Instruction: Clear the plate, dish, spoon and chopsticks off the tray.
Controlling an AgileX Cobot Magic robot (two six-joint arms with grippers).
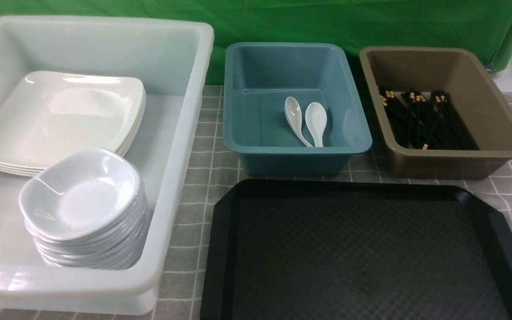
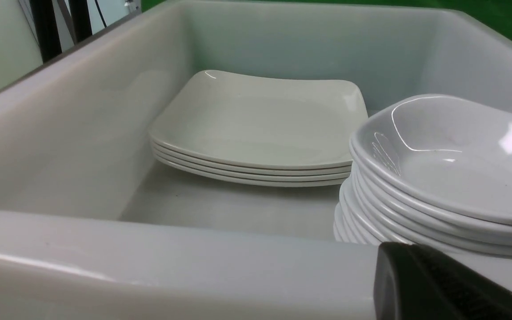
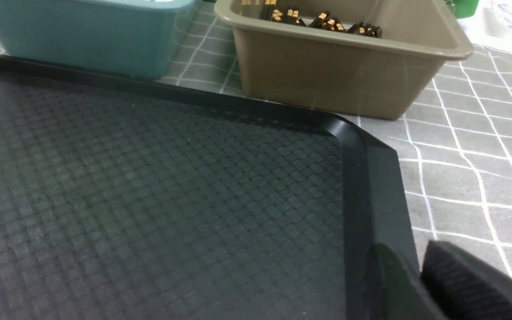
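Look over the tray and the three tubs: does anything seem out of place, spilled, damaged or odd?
Nothing stands out. The tray shows a bare floor. The plates and dishes sit stacked in the white tub, two spoons lie in the teal tub, and the chopsticks lie loosely piled in the brown tub. No spills or damage show.

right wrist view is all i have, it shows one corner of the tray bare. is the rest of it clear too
observer: Yes, as far as can be seen: the front view shows the far part of the floor of the tray with nothing on it.
operator: where are the spoons
observer: Two white spoons lie side by side in the teal tub, bowls toward the far side.
operator: and the plates
observer: The plates are stacked at the back of the white tub, with a stack of dishes in front of them.
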